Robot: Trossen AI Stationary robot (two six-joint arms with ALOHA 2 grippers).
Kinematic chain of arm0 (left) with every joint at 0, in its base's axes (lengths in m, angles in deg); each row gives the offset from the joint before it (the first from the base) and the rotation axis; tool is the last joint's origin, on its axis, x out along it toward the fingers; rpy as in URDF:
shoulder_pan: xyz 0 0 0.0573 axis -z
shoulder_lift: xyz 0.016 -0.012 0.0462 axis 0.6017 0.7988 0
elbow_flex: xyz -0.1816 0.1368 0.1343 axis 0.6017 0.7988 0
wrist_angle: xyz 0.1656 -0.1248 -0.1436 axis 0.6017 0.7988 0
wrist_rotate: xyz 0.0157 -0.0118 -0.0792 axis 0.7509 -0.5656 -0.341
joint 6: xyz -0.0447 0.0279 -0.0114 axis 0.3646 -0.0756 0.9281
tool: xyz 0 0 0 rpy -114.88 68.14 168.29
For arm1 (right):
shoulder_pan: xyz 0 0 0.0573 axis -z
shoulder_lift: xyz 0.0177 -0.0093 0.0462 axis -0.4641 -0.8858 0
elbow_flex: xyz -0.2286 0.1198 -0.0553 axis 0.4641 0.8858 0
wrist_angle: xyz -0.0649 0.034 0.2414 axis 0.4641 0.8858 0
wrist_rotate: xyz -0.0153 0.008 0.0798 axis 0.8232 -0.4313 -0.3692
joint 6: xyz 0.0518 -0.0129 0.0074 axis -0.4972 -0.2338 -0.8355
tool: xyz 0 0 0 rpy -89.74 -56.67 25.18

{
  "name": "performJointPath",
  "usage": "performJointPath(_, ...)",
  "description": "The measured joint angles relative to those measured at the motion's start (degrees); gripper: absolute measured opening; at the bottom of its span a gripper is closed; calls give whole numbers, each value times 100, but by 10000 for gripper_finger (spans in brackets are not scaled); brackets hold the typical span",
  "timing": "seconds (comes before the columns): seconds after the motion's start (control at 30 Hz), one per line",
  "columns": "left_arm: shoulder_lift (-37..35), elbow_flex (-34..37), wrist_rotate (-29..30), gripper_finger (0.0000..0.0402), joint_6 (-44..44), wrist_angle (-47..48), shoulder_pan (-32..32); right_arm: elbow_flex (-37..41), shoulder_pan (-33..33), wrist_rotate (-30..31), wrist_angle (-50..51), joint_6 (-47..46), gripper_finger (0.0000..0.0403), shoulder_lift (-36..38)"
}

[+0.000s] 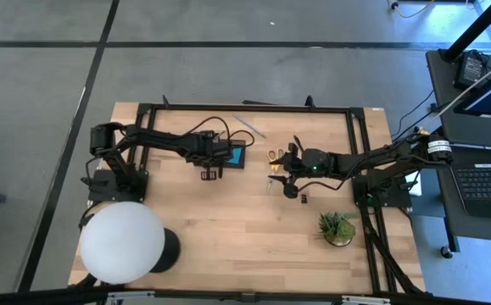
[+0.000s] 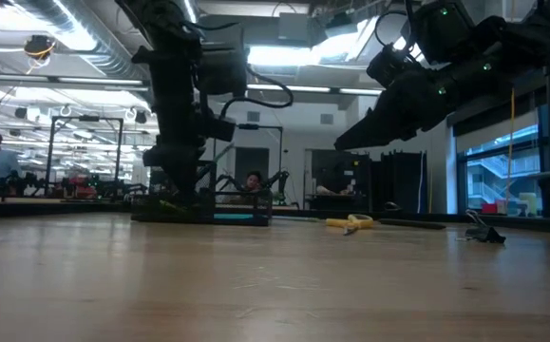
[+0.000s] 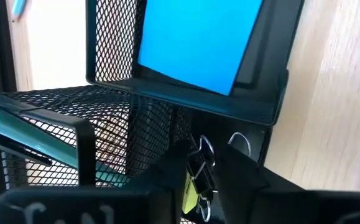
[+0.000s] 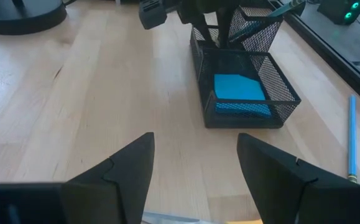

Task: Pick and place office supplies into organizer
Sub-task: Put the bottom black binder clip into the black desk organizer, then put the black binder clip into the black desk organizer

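The organizer (image 1: 238, 156) is a black mesh tray holding a blue note pad (image 3: 198, 37), with a taller mesh compartment (image 4: 254, 28) at its left end. My left gripper (image 3: 195, 171) hangs over that end, opening around a black binder clip with a yellow mark. My right gripper (image 4: 192, 168) is open and hovers above the table right of the organizer, beside the yellow-handled scissors (image 1: 276, 155), touching nothing. A small black clip (image 1: 304, 199) lies flat on the wood nearer the front. A blue pen (image 4: 352, 137) lies behind the organizer. My left gripper is opening, with the binder clip's black body (image 3: 192, 186) between its two fingers, coming from above and pointing down. The clip's wire loops (image 3: 206, 149) stick out past the fingertips. The clip is right by the organizer's mesh wall (image 3: 124, 130).
A big white globe lamp (image 1: 122, 241) stands at the near left corner and a small potted plant (image 1: 337, 227) at the near right. A black metal frame (image 1: 253, 108) borders the far and side edges. Bare wood (image 1: 245, 229) lies between lamp and plant.
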Motion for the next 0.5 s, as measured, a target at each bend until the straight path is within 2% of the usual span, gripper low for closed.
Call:
performJointPath(0.23, -600, -135, -100, 86, 74, -12, 44, 0, 0, -1, -177, -159, 233, 0)
performJointPath(0.5, -1435, -100, -1090, 86, 126, -583, 116, 0, 0, -8, -323, -345, 233, 0)
